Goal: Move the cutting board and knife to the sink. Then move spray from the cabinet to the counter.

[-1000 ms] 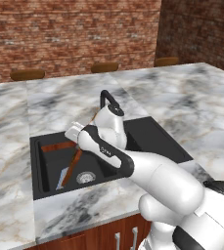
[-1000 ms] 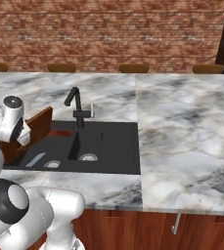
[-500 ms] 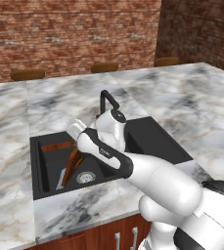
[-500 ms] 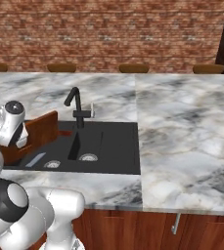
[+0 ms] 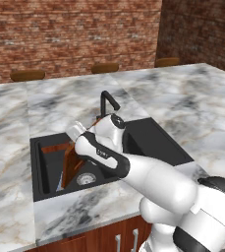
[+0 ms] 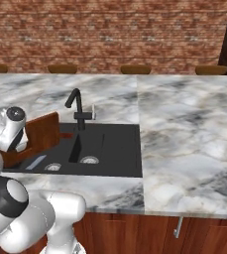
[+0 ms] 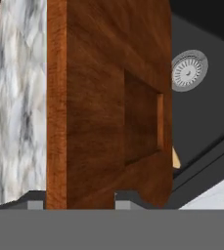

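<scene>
A wooden cutting board [image 5: 70,165] stands on edge, tilted, inside the black sink [image 5: 153,138], over its left basin near the drain [image 7: 188,71]. The gripper [image 7: 79,197] sits at the board's upper edge, fingertips straddling it; whether it is gripping or releasing cannot be told. The black faucet [image 6: 75,106] stands just behind, marble tabletop [image 6: 184,129] all around.

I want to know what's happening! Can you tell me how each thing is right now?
cutting board: standing tilted inside the sink, not lying flat
sink: dry, no water in it
faucet: off
hand: at the board's edge; grip unclear
</scene>
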